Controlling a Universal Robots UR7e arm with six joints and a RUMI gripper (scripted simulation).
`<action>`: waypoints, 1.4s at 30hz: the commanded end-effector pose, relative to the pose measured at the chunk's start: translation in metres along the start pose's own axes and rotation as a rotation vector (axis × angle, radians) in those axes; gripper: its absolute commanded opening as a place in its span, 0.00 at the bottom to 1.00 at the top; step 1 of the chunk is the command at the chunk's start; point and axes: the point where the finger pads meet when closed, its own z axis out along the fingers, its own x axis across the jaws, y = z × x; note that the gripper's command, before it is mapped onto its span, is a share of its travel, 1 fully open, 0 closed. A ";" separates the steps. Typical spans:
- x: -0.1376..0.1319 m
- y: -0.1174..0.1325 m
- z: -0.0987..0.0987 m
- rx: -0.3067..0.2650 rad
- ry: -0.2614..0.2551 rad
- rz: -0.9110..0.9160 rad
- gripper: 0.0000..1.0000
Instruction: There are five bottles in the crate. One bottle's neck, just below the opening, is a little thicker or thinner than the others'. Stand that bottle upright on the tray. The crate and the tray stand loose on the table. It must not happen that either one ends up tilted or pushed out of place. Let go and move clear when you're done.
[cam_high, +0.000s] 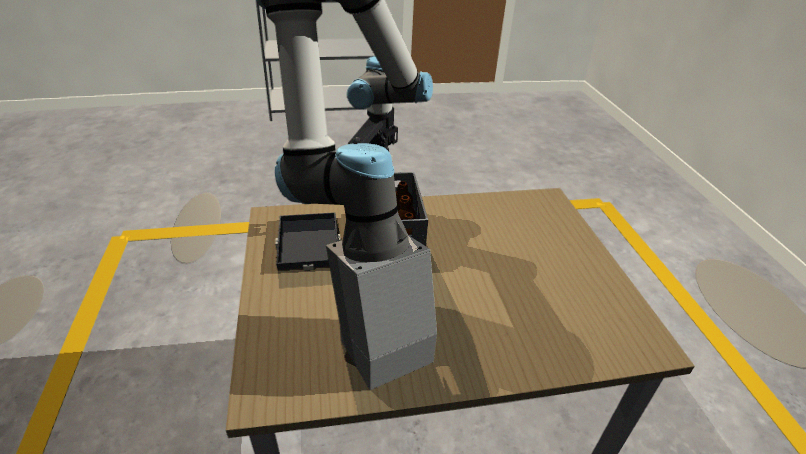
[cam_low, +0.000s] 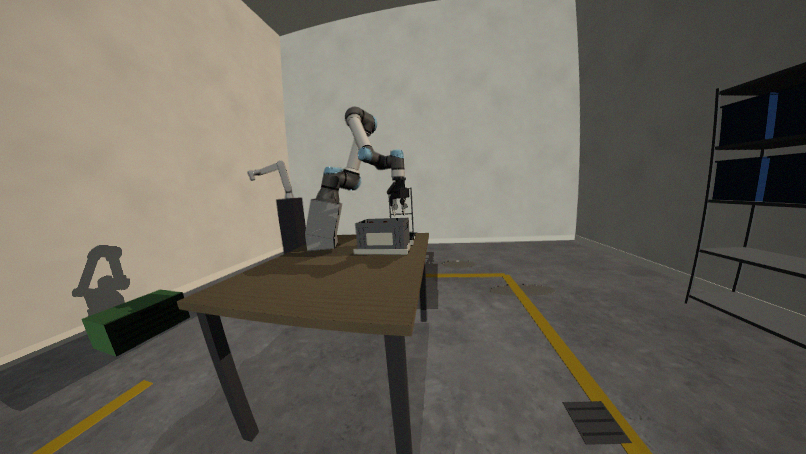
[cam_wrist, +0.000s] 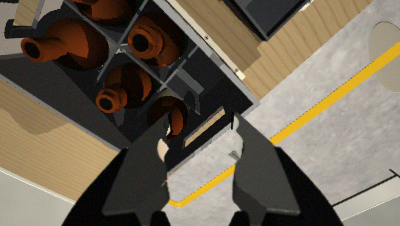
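The grey crate (cam_high: 417, 232) (cam_low: 399, 241) (cam_wrist: 45, 85) stands near the table's far edge, with divider walls inside. Orange-brown bottles show in the wrist view: one at the top (cam_wrist: 107, 11), a leaning one (cam_wrist: 75, 44), one by the tray-side wall (cam_wrist: 167, 42), a middle one (cam_wrist: 132, 84) and one beside the left fingertip (cam_wrist: 172, 111), its neck hidden by the finger. I cannot tell which neck differs. The dark tray (cam_high: 309, 242) (cam_wrist: 275, 12) lies left of the crate in the top view. My gripper (cam_low: 399, 208) (cam_wrist: 201, 113) is partly open and empty, above the crate; the arm hides its tips in the top view.
The robot's grey pedestal (cam_high: 397, 315) stands on the table (cam_high: 564, 281), in front of the crate in the top view. The crate has raised walls, and a cell without a bottle shows near its corner in the wrist view. The table's far edge is close behind the crate and tray.
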 end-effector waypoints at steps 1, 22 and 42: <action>0.000 0.000 0.004 -0.001 0.001 0.000 0.38; 0.000 0.001 0.011 -0.001 0.001 0.000 0.38; 0.000 0.001 0.011 -0.001 0.001 0.000 0.38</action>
